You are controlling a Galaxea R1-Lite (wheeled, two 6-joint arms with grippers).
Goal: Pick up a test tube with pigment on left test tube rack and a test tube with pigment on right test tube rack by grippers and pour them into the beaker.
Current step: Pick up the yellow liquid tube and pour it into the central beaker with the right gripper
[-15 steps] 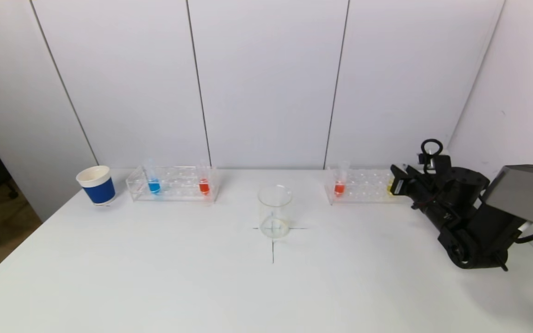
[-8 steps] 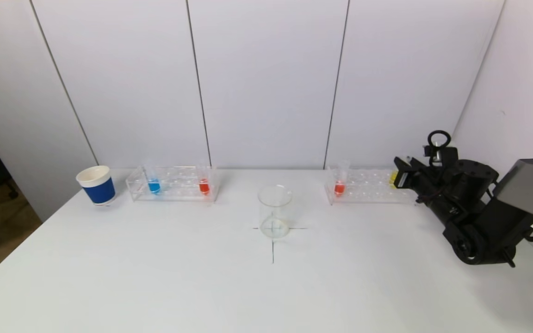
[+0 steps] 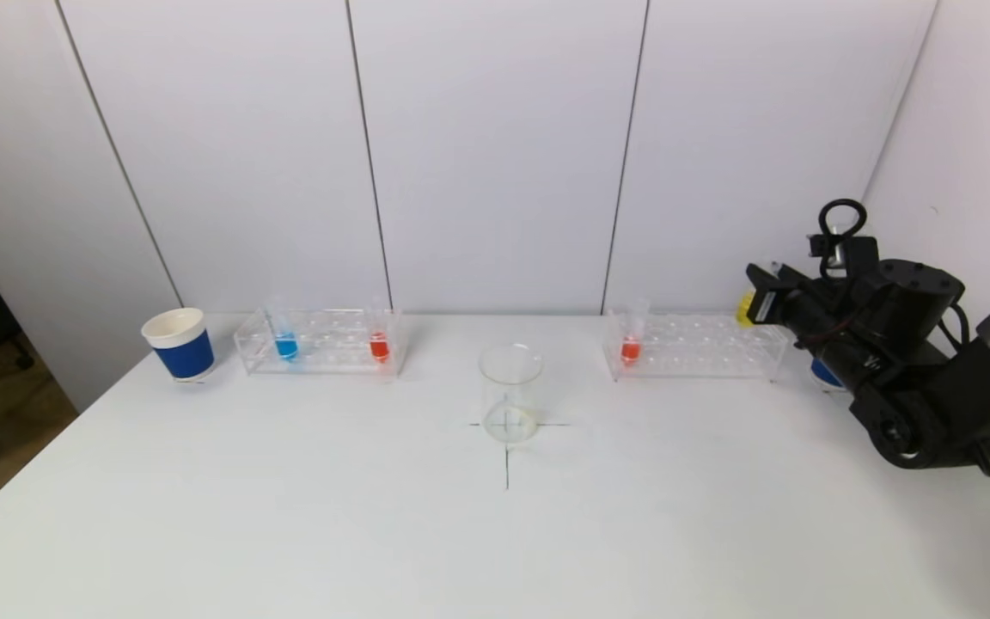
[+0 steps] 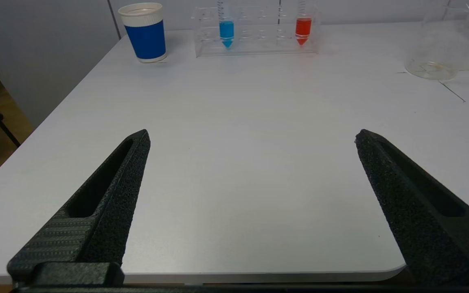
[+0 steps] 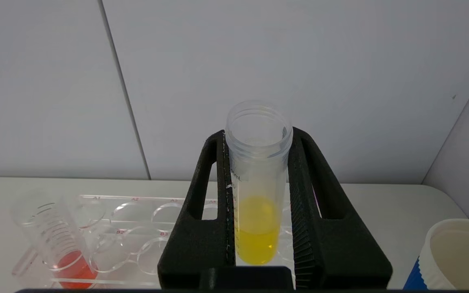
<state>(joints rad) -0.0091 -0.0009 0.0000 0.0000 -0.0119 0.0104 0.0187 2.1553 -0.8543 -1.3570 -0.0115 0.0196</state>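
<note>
**Inspector A:** The right gripper [image 5: 259, 195] is found clamped on a test tube of yellow pigment [image 5: 257, 228], which is held upright between the two black fingers [image 5: 202, 211]. In the head view the right gripper [image 3: 757, 303] is seen raised above the far right end of the right rack [image 3: 693, 348], the yellow tube [image 3: 746, 308] clear of its holes.

**Inspector B:** And the left gripper [image 4: 250, 162]?

**Inspector A:** Its fingers are spread wide with nothing between them, above the near edge of the table [image 4: 238, 122]. It is not seen from the head camera.

**Inspector B:** Any writing recorded?

**Inspector A:** Small red hole codes are noted on the right rack [image 5: 108, 211]; "A1", "A2" and "B3" are partly legible, the rest too faint. Graduation marks are seen on the tubes, but the figures cannot be read.

**Inspector B:** The remaining items?

**Inspector A:** A red tube [image 3: 630, 348] is left in the right rack. A blue tube [image 3: 286, 346] and another red tube [image 3: 379, 346] are seated in the left rack [image 3: 323, 344]. The beaker [image 3: 510, 391] is placed between the racks on a drawn cross. A blue cup [image 3: 179, 344] is set beside the left rack; a second cup [image 5: 454, 256] is cut off at the frame edge and is largely hidden behind the right arm in the head view.
</note>
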